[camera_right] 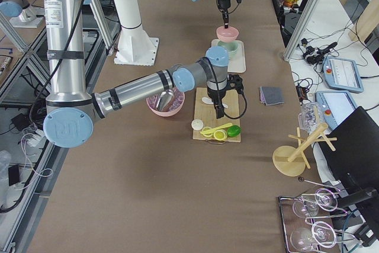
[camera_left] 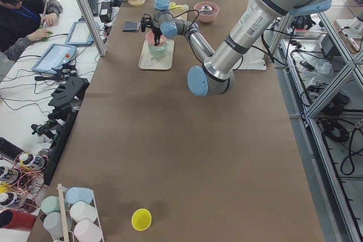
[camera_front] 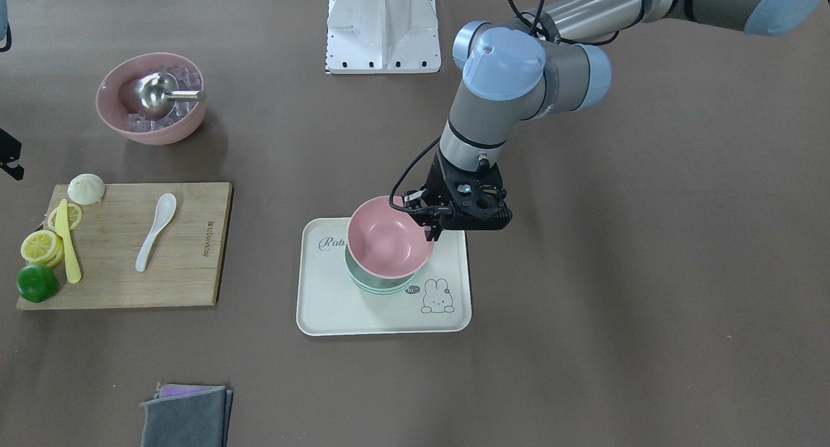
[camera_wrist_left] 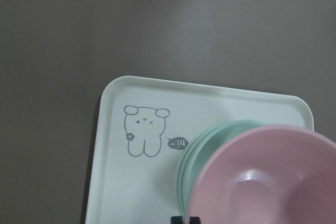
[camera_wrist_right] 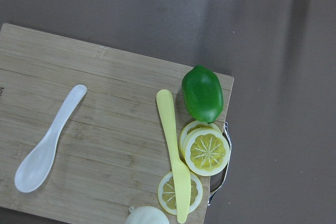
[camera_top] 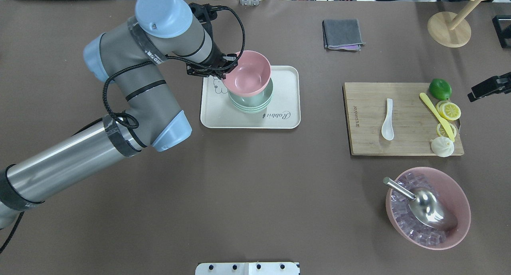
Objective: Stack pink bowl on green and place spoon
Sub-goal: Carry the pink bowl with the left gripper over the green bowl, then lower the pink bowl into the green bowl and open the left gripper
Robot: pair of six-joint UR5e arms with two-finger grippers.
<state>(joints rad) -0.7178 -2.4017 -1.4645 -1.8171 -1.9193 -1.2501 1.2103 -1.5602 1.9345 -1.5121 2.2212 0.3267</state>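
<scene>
Pink bowl [camera_front: 388,242] hung off-centre over the green bowl [camera_front: 379,286], its rim pinched by the left gripper [camera_front: 431,231]. Dropped now, it might tip sideways.

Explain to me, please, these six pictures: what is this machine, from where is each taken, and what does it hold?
These show one moment of a two-armed robot at a table. Two pictures look down from above, from opposite sides; two look from the table's ends; two come from cameras on the wrists. The left gripper pinches the rim of a pink bowl over a green bowl on a tray. The right gripper hovers near a cutting board with a white spoon, a lime and lemon slices. A larger pink bowl holds ice and a metal scoop.
</scene>
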